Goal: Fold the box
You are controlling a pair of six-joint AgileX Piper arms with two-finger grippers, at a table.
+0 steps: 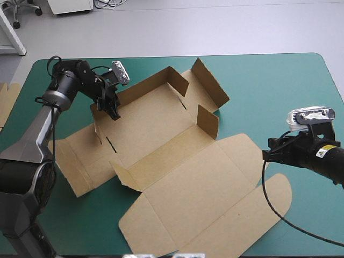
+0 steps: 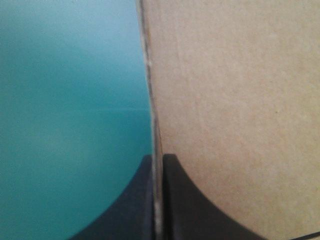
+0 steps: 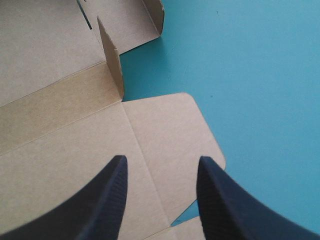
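From above, the brown box lies across the middle of the teal-green tabletop, far walls half raised, lid flat toward the near edge; the left gripper pinches its far wall near the left end; the right gripper hangs near the right edge, open room around it. The left wrist view alone shows the black fingers clamped on that wall's edge; the right wrist view shows its fingers spread, empty, above the lid's rounded flap.
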